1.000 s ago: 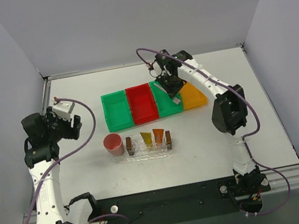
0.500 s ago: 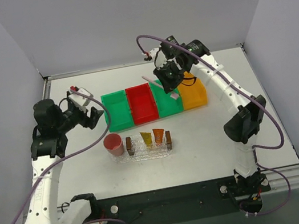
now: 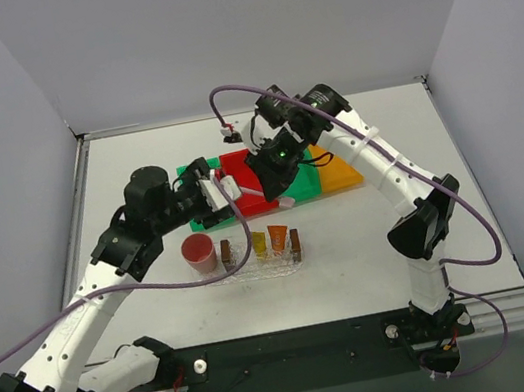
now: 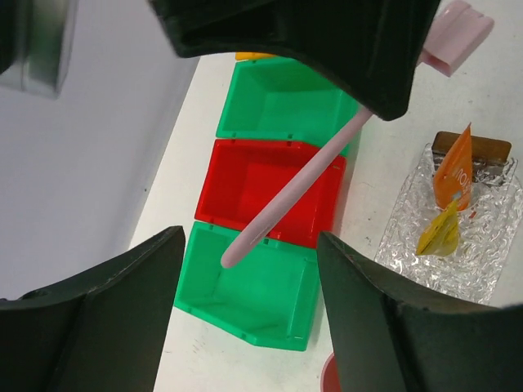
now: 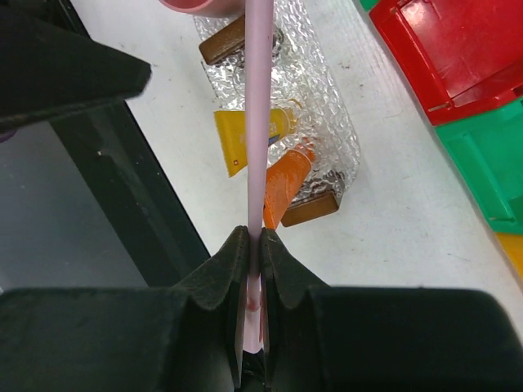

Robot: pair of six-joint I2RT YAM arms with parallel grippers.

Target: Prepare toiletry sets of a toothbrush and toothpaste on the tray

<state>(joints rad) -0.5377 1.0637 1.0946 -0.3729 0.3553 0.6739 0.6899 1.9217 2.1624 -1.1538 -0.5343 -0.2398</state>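
My right gripper (image 5: 260, 241) is shut on the whitish-pink toothbrush (image 5: 260, 98) near its head end and holds it in the air. The handle points out over the red bin, towards my left gripper. In the tray lie a yellow toothpaste tube (image 5: 237, 139) and an orange toothpaste tube (image 5: 286, 184). My left gripper (image 4: 249, 269) is open. The free tip of the toothbrush (image 4: 286, 196) hangs between its fingers, touching neither. From above, both grippers meet over the bins, the left gripper (image 3: 220, 185) beside the right gripper (image 3: 277, 175), just behind the tray (image 3: 244, 268).
A pink cup (image 3: 198, 254) stands just left of the tray. Behind it runs a row of bins: green (image 3: 202, 212), red (image 3: 239, 162), green (image 3: 303, 184) and orange (image 3: 339, 170). The table's dark front edge (image 5: 139, 204) is near the tray.
My left arm has swung in from the far left to the bins, its gripper still open. The right gripper has carried the toothbrush left, from the green bin towards the tray.
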